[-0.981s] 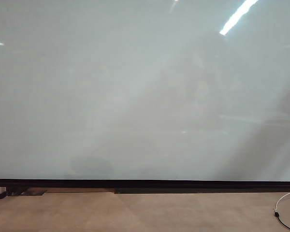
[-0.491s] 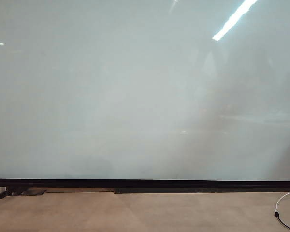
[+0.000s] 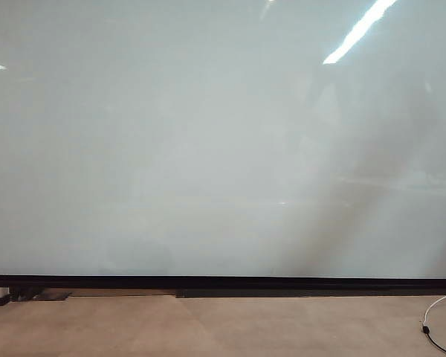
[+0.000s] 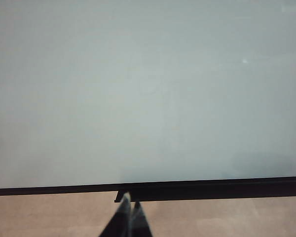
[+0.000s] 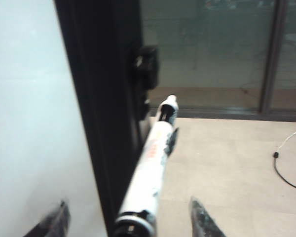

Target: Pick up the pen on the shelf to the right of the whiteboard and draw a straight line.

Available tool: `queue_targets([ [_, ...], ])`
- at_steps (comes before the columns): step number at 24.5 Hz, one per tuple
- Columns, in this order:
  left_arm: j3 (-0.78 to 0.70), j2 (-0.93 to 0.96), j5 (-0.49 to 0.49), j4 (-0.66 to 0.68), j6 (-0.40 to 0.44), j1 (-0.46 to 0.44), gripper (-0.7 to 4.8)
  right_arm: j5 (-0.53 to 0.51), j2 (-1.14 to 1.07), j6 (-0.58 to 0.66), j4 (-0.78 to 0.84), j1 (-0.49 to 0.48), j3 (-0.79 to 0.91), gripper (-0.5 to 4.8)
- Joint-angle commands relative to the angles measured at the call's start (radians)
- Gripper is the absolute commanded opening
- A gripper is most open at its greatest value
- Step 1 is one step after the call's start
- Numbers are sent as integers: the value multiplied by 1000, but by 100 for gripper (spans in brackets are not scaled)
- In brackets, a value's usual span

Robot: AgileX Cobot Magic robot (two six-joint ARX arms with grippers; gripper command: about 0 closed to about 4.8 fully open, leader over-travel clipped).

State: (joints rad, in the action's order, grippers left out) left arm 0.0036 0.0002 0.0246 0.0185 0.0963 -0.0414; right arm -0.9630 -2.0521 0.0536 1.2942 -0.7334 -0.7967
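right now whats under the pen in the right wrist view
The pen lies along the whiteboard's black edge frame, beige floor beyond. The open right gripper straddles it. Its support is hidden.

left pincer [image 4: 128,201] closed, right pincer [image 5: 128,217] spread wide

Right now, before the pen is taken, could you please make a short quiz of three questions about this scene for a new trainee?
1. True or false: a straight line is already drawn on the whiteboard.
2. In the right wrist view, where does the pen lie relative to the right gripper? A) between its spread fingers, ungripped B) clamped tight C) out of sight
3. How do the jaws of the left gripper stand?

Key:
1. False; the board is bare.
2. A.
3. Shut, tips together, facing the board's lower black strip.
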Motion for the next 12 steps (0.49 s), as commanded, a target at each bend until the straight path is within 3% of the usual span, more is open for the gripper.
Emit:
queue_targets([
  [1,3,0,1,-12,0,0,-5,5,-14,0,48,31,-6,315],
  [5,3,0,1,-12,0,0,-5,148,-16,-12,80,66,-6,315],
  [12,3,0,1,-12,0,0,-5,161,-16,-35,79,66,-12,314],
])
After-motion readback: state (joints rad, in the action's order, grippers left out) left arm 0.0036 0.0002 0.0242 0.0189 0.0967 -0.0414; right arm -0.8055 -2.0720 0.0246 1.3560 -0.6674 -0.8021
